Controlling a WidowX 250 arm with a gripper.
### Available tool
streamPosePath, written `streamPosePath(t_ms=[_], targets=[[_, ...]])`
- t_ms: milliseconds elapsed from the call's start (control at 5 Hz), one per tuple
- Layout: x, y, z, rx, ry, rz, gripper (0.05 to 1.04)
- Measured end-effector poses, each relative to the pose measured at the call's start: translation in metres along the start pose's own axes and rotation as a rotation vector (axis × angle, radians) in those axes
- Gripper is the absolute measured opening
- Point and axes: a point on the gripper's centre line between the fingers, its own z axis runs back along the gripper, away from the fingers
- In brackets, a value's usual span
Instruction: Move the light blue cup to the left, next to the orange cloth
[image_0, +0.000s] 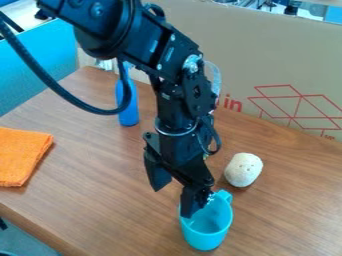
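Over the near part of the brown wooden table (93, 165), the black two-finger gripper (172, 202) hangs with its fingers spread, one overlapping the mouth of a turquoise cup (206, 240), the other left of it. Just behind the cup sits a rounded off-white object (244, 170); farther out are a blue bottle (129, 107), a folded orange cloth (23, 156) and printed cardboard (267, 55).

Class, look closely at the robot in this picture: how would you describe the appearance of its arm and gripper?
The arm is black, built of chunky, angular segments with small silvery bolts. A thick, dark cable runs beside it. A thin, pale ring circles the lower section. The gripper is black too, with two broad, angular fingers.
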Motion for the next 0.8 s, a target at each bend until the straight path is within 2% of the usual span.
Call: streamPosePath(t_ms=[200,600,800], targets=[[0.0016,-0.0022,-0.0062,0.011,0.007,-0.007,0.968],[0.0060,-0.0027,-0.0122,0.010,0.003,-0.004,0.394],[0.0059,-0.0020,-0.0122,0.004,0.003,-0.008,0.157]])
